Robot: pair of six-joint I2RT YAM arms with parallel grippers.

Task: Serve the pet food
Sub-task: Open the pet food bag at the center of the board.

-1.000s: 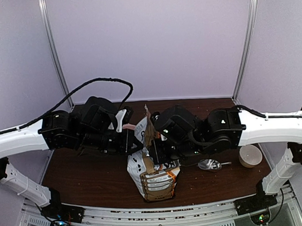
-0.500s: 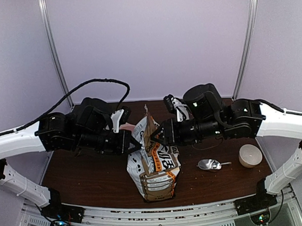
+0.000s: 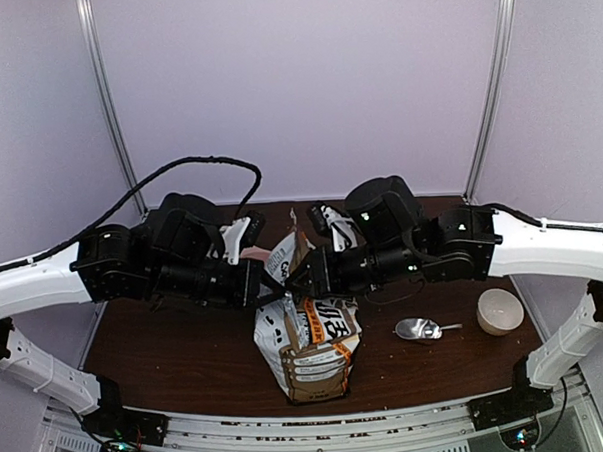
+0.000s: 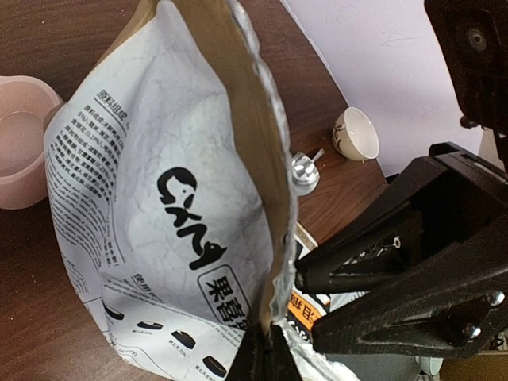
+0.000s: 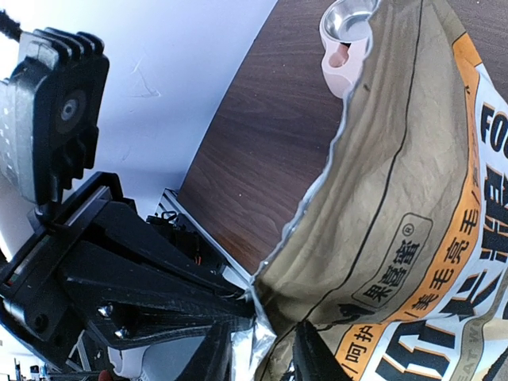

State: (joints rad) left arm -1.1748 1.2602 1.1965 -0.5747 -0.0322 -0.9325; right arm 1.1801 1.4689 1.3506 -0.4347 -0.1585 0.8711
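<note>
The pet food bag (image 3: pixel 309 348) stands at the table's middle; its white printed side (image 4: pixel 159 198) fills the left wrist view and its tan and orange side (image 5: pixel 397 198) fills the right wrist view. No kibble shows; it is hidden inside the bag. My left gripper (image 3: pixel 272 289) (image 4: pixel 266 355) is shut on the bag's foil-lined top edge. My right gripper (image 3: pixel 302 282) (image 5: pixel 262 359) faces it from the other side, open, its fingers (image 5: pixel 218 353) astride the opposite foil rim.
A pink feeder (image 4: pixel 20 135) (image 5: pixel 345 36) with a metal bowl stands behind the bag. A shiny metal scoop (image 3: pixel 418 329) (image 4: pixel 303 171) lies right of the bag. A pale cup (image 3: pixel 498 310) (image 4: pixel 355 133) stands further right.
My right arm rose from low on the bag, then shifted left so its fingers sit at the bag's top rim. The left gripper has kept its hold.
</note>
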